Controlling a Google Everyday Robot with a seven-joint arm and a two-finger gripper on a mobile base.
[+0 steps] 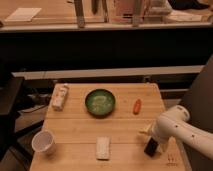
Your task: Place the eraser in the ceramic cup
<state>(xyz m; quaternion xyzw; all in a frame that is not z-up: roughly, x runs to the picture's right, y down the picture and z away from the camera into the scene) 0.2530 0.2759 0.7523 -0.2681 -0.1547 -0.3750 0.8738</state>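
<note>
The eraser (145, 130), a small black block, lies on the wooden table (80, 125) at the right, partly hidden behind my white arm. My gripper (150, 147) has pale tan fingers and points down at the table right above the eraser. The ceramic cup (43, 142) is white, stands upright near the front left corner, and is far from the gripper.
A green bowl (100, 102) sits mid-table. An orange carrot-like piece (137, 105) lies to its right. A flat white pad (103, 148) lies front centre. A white packet (60, 96) lies at the back left. The table's right edge is close to the gripper.
</note>
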